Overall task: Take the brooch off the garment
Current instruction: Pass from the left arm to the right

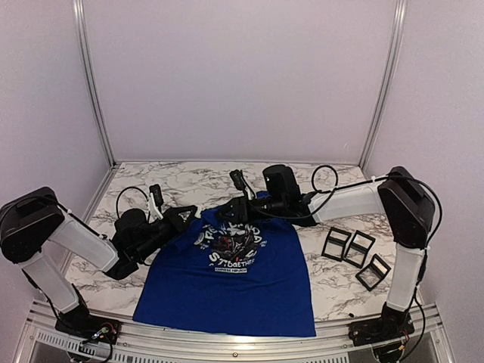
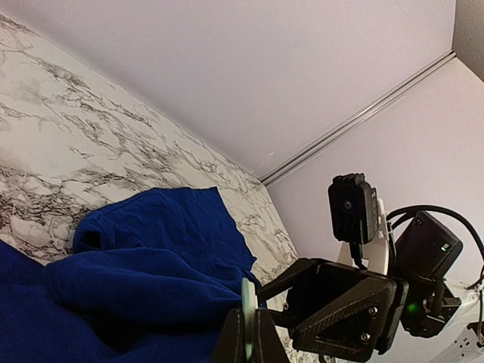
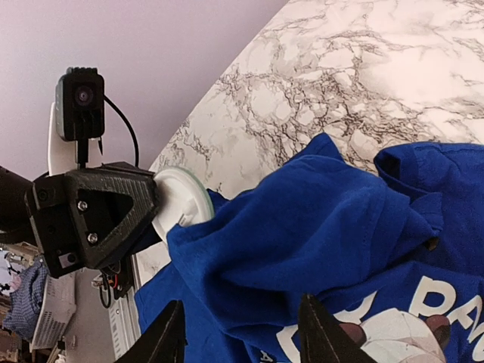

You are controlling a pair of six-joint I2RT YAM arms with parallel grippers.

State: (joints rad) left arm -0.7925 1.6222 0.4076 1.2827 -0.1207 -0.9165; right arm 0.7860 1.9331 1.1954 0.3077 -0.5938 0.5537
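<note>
- Marble-look top [image 1: 151,181], white with grey veining, runs from wall to wall.
- Pale lilac walls [image 1: 242,76] box it in on three sides, and metal rails [image 1: 89,83] climb the far corners.
- Blue shirt [image 1: 234,283] lies at near centre, hem by the near edge and collar toward the far wall. The lower half is flat and the shoulders are bunched into folds.
- Left claw [image 2: 246,321] comes in from the left at the shirt's left shoulder. Its fingers are pressed together on the rim of a round white brooch [image 3: 181,203].
- That brooch sits right against a fold of blue cloth. Whether it is pinned through, I cannot tell.
- Right claw [image 3: 243,302] reaches in from the right over the collar. Its fingers are spread, with nothing between them and blue fabric below.
- The two claws face each other, close across the bunched cloth.
- Three black square frames [image 1: 357,253] rest on the marble to the right, apart from the shirt.
</note>
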